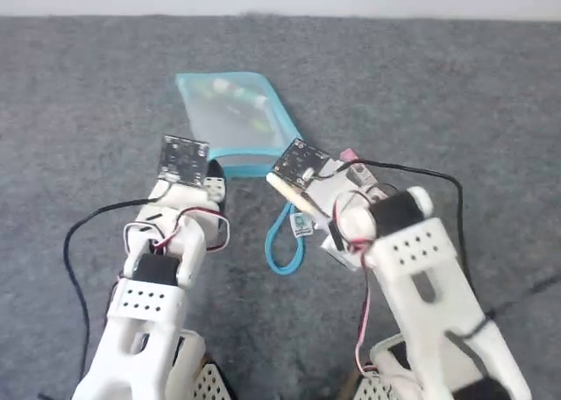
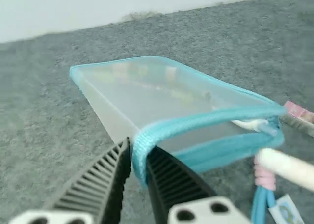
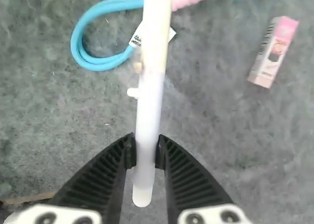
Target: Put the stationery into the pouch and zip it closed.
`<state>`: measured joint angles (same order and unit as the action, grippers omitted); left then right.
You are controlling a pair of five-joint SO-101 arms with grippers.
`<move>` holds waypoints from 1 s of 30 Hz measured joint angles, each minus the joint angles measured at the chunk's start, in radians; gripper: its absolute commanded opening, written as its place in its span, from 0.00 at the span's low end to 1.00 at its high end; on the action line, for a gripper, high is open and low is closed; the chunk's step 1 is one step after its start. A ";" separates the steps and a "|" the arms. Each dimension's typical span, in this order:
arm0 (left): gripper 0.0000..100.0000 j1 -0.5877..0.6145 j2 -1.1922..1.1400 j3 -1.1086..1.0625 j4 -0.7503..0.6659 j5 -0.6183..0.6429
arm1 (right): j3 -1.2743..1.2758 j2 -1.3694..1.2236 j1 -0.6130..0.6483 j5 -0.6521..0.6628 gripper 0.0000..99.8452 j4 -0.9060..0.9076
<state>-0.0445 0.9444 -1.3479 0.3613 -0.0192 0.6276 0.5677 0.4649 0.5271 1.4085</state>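
A: Why is your left gripper (image 2: 139,171) on the pouch (image 2: 162,96)?
B: You hold the mouth up so it gapes; the jaws are pinched together on the teal rim (image 2: 196,123); the pouch lies upper centre of the high view, apparently with some items inside already.
A: And your right gripper (image 3: 144,153)?
B: Clamped on the white pen (image 3: 149,76) near one end; the pen's far end points toward the opening, likely for insertion; the pink box (image 3: 273,51) lies loose on the grey mat (image 3: 221,135), apart from the pen; zip not yet closed.

Clear pouch (image 1: 230,110) with blue trim; white pen (image 3: 148,86)
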 measured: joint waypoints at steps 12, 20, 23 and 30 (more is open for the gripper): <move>0.01 -0.123 0.000 -0.046 0.000 -0.101 | -0.236 -0.290 0.005 -0.150 0.01 -0.080; 0.01 -0.186 0.000 -0.051 0.005 -0.149 | -0.500 -0.565 0.005 -0.265 0.01 -0.021; 0.01 -0.187 0.000 -0.051 0.006 -0.149 | -0.603 -0.666 0.006 -0.304 0.01 0.025; 0.01 -0.186 0.000 -0.051 0.006 -0.149 | -0.864 -0.818 0.002 -0.334 0.03 0.160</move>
<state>-0.2302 0.9444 -1.3986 0.3675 -0.1680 -0.2363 -0.2501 0.4664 0.1926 1.5681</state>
